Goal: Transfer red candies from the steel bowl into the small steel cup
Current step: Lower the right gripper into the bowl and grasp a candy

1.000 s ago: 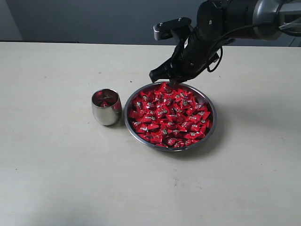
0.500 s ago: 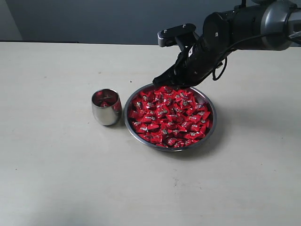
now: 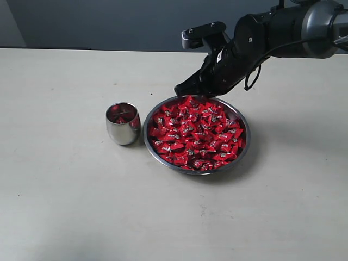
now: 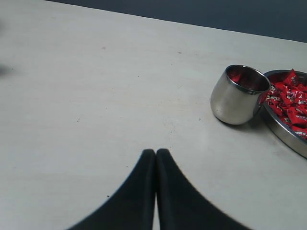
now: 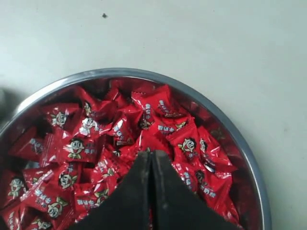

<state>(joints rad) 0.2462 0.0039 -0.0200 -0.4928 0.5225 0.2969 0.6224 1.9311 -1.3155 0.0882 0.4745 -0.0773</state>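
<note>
Right pincer (image 3: 181, 88) tips pressed together, nothing seen between, hovering at the steel bowl (image 3: 199, 171) far rim. Red candies (image 3: 196, 133) fill bowl. Small steel cup (image 3: 123, 124) upright just beside bowl, some red inside. Left pincer (image 4: 156, 153) together, well above counter (image 3: 65, 206), on the cup's side of the bowl.

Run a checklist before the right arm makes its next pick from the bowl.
1. Right gripper open for a pick: not ok; jaws are pressed together with no candy between them.
2. Gripper above the red candies: ok; it is over the far side of the steel bowl.
3. Small steel cup upright, mouth unobstructed: ok.
4. Room left in the cup: cannot tell; some red shows inside.
5. Left gripper out of the way: ok; it is shut over the bare table, apart from the cup.
</note>
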